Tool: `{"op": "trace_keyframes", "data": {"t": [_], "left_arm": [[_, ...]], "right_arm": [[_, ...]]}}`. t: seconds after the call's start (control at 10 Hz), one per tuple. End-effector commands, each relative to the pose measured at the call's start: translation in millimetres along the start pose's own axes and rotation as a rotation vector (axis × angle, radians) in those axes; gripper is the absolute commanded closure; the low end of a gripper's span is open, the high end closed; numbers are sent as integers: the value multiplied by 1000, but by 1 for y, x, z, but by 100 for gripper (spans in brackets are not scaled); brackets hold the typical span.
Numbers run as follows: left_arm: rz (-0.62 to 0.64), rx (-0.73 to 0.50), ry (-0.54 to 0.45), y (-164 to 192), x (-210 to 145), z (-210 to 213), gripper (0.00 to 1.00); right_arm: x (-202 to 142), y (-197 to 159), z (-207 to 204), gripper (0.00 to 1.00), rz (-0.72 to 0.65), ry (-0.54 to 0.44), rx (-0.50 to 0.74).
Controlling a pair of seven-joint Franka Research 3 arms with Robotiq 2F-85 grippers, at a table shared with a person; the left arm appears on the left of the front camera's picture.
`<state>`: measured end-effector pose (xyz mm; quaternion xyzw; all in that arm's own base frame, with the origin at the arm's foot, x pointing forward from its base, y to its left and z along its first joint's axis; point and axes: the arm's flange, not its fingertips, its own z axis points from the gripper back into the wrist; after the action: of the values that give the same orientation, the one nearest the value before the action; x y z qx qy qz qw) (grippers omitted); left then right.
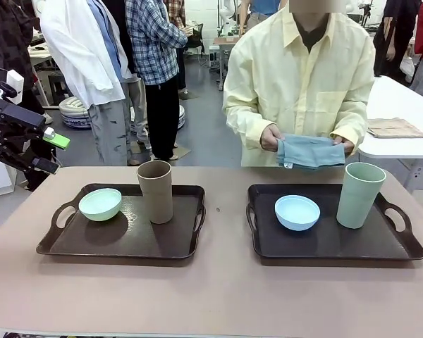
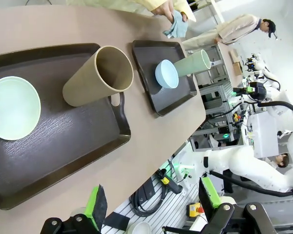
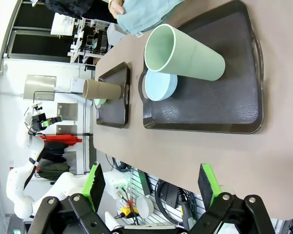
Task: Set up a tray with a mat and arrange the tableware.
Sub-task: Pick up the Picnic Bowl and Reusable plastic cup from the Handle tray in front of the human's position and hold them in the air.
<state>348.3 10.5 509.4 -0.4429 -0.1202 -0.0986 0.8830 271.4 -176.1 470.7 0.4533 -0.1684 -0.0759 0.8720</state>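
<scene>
Tableware sits matless: mint bowl (image 1: 100, 204), brown cup (image 1: 156, 191) on left tray (image 1: 63, 243); blue bowl (image 1: 297, 212), green cup (image 1: 359, 195) on right tray (image 1: 268, 255); mat (image 1: 310, 152) unlaid in person's hands (image 1: 271, 138) at table (image 1: 218, 296) far edge; left gripper (image 2: 151, 197), right gripper (image 3: 151, 184) released, empty.

Folded tan cloth (image 1: 395, 127) on white side table (image 1: 403, 97).

Robotics lab: emergency-stop box (image 2: 195, 210), cable loops (image 2: 144, 198), metal racks (image 2: 211, 91), white workbench (image 1: 400, 98) (bystanders (image 1: 154, 49) standing about).
</scene>
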Motion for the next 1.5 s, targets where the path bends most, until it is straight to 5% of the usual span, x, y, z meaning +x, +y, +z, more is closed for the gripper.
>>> {"op": "trace_keyframes", "data": {"t": [0.0,0.6,1.1,1.4], "left_arm": [[-13,-23,-6,2,0,1,0],[0,0,0,0,0,0,0],[-155,262,112,-141,50,-29,0],[-163,404,215,-196,73,-97,0]], "right_arm": [[3,0,0,0,15,-8,25],[0,0,-1,0,1,2,-1],[84,7,11,0,624,190,-26],[111,22,-28,0,805,233,-38]]}}
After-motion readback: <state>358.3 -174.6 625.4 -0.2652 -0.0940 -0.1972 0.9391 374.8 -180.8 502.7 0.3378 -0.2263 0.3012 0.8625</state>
